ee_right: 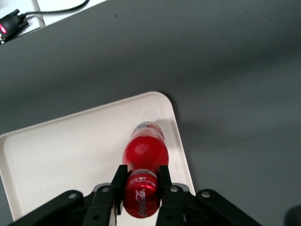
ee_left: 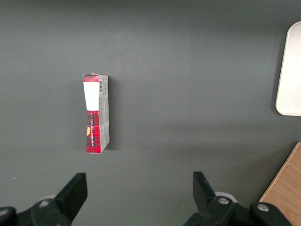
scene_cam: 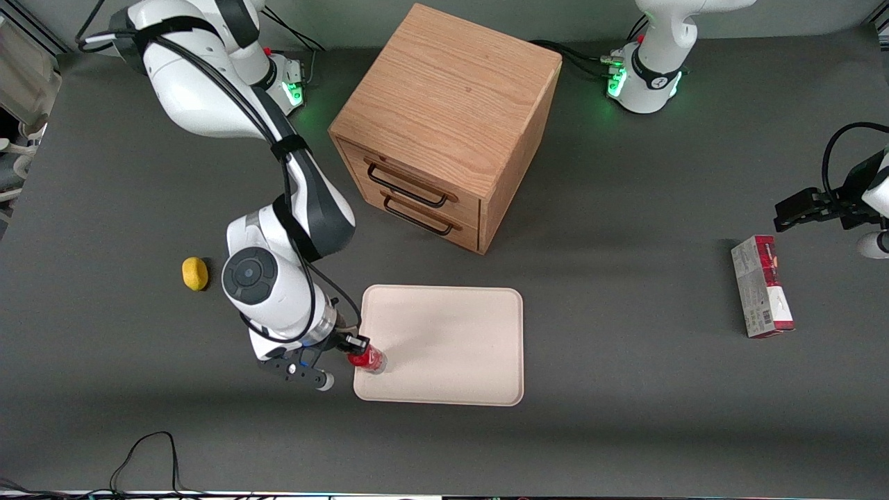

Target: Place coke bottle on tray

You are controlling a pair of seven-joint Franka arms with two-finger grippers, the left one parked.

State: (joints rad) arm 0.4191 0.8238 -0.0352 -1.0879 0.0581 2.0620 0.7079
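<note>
Item: my gripper (ee_right: pixel 141 184), at the tray's (scene_cam: pixel 458 340) corner nearest the front camera on the working arm's end. My two fingers (ee_right: pixel 119 181) were closed narrowly on the neck and cap of the coke bottle (ee_right: pixel 144 162), one pad on either side, cap lettering facing my wrist camera.

Item: coke bottle, held between the fingers. Its clear base sat over the tray surface just inside the rim; whether it touched I could not tell.

Item: front view recorded the wooden drawer cabinet (scene_cam: pixel 444 125) farther from the camera than the tray, a yellow lemon (scene_cam: pixel 195 273) beside my arm, and the bottle (scene_cam: pixel 367 358) at the tray's edge.

Item: the left wrist view showed a red-and-grey carton (ee_left: pixel 96 113) lying flat toward the parked arm's end.
</note>
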